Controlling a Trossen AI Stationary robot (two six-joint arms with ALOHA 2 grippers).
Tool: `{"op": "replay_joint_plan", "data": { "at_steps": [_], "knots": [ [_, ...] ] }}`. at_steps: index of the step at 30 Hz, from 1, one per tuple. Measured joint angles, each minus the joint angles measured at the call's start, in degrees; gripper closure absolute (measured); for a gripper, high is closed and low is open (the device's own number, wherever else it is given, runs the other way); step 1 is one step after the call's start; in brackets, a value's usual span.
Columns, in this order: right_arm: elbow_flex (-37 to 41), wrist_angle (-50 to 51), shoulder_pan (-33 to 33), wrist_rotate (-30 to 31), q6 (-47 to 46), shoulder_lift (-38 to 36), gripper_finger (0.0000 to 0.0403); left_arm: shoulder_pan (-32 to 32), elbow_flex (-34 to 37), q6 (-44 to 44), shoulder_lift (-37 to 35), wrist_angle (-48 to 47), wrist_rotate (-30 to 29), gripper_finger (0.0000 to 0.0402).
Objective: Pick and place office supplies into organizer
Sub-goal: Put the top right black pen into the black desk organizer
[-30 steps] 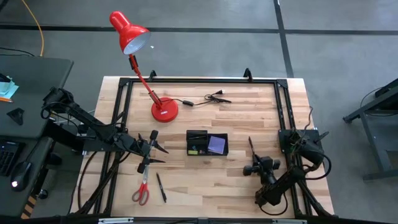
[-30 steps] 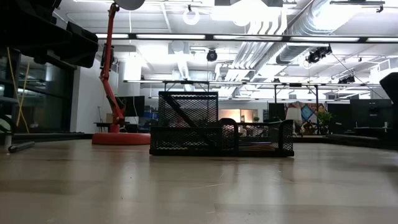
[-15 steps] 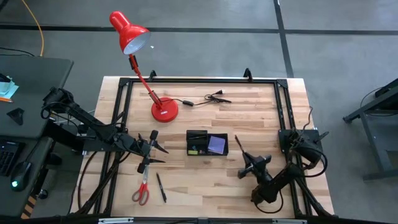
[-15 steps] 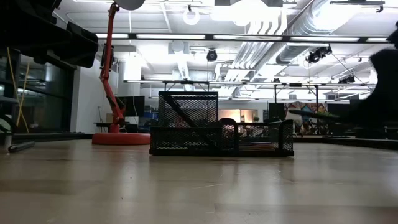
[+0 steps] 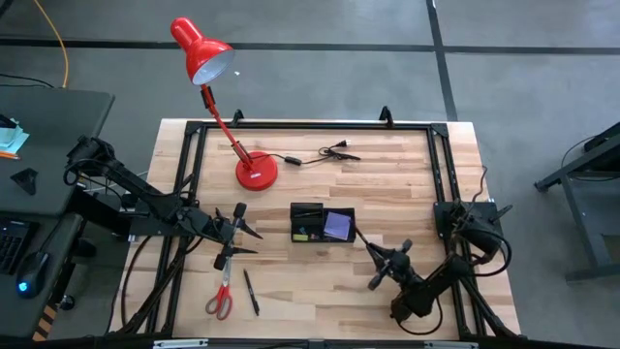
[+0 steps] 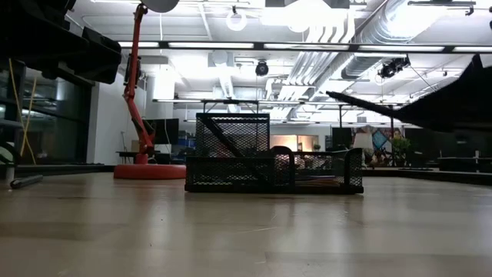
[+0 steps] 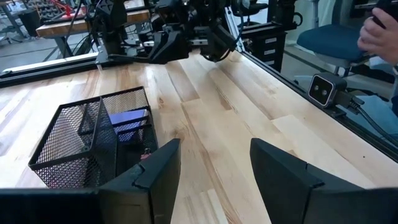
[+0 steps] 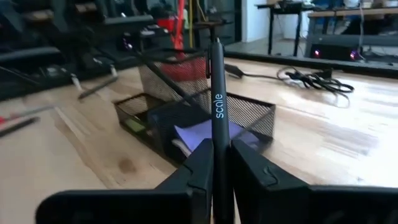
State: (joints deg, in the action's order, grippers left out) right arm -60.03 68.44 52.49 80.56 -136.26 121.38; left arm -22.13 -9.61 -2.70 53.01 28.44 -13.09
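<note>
Black mesh organizer (image 5: 323,223) sits mid-table, a purple pad (image 5: 337,225) in its right compartment. The right gripper (image 5: 380,260), just right of it, pinches a black pen (image 8: 217,112) that points toward the organizer. The left gripper (image 5: 242,239), fingers spread, waits above the red-handled scissors (image 5: 222,296).

**Bystanders on the desk**

A red desk lamp (image 5: 218,92) stands on its round base at the far left of the wooden desk (image 5: 407,165), its shade leaning out past the desk's edge. Just beside the base, a black cable with plug (image 5: 325,152) lies loosely along the far side. Grey floor surrounds the desk.
</note>
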Motion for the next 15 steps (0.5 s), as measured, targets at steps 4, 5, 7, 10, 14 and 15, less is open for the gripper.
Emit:
{"op": "replay_joint_plan", "data": {
  "at_steps": [4,5,7,10,14,15],
  "knots": [
    [0.0,-2.82,-0.72,3.98,1.19,0.0,0.0367,0.0,0.0,0.0,0.0,-0.02,-0.01,0.0218],
    [0.0,-3.84,-0.92,4.74,1.28,-0.01,0.0366,0.0,0.0,0.01,-0.01,-0.02,-0.02,0.0218],
    [0.0,-4.44,-1.37,6.51,1.79,-0.02,0.0367,-0.01,0.0,0.01,0.0,-0.02,-0.02,0.0218],
    [0.0,-4.71,-2.07,7.97,1.35,-0.02,0.0371,-0.02,0.0,0.0,0.0,-0.02,-0.02,0.0218],
    [0.0,-5.95,-2.29,8.93,1.37,-0.04,0.0375,0.0,0.0,0.02,0.0,-0.02,-0.01,0.0218],
    [0.0,-6.15,-2.27,9.15,1.37,-0.04,0.0375,0.0,0.0,0.01,0.0,-0.02,0.0,0.0218]
  ]
}}
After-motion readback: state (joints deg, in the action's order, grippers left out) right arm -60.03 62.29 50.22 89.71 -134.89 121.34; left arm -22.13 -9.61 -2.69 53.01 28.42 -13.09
